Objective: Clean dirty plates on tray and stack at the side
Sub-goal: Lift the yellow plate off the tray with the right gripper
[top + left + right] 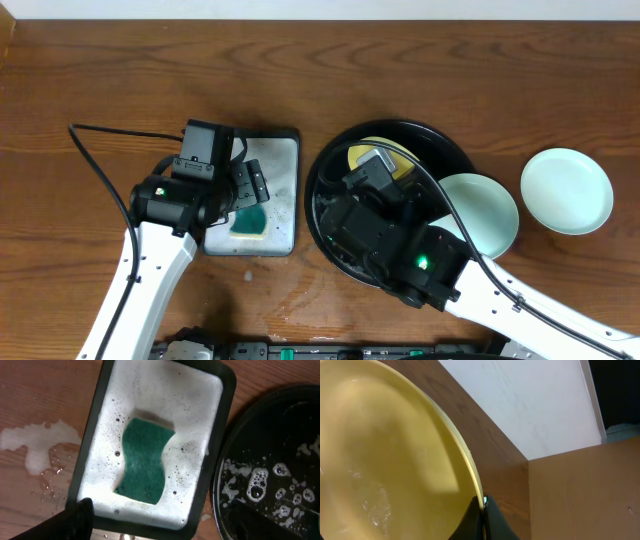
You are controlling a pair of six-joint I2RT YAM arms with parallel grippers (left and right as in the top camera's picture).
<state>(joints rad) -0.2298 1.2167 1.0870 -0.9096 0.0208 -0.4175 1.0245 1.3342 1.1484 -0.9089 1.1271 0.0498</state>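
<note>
Scrub step, I reckon: right gripper [483, 510] pinches the yellow plate [395, 460] over the tray [445, 145], left gripper [248, 190] gapes wide above the sponge [145, 460] left of it. Next up: grab that sponge.

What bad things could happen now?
1. The right gripper pinches the yellow plate only at its rim. The plate looks wet, so it might slip and drop onto the black tray.
2. The pale plate lies partly over that tray's edge, close to the right arm; a swing could knock it.
3. Soapy water lies on the wood beside the grey tray; plates set there could slide.
</note>
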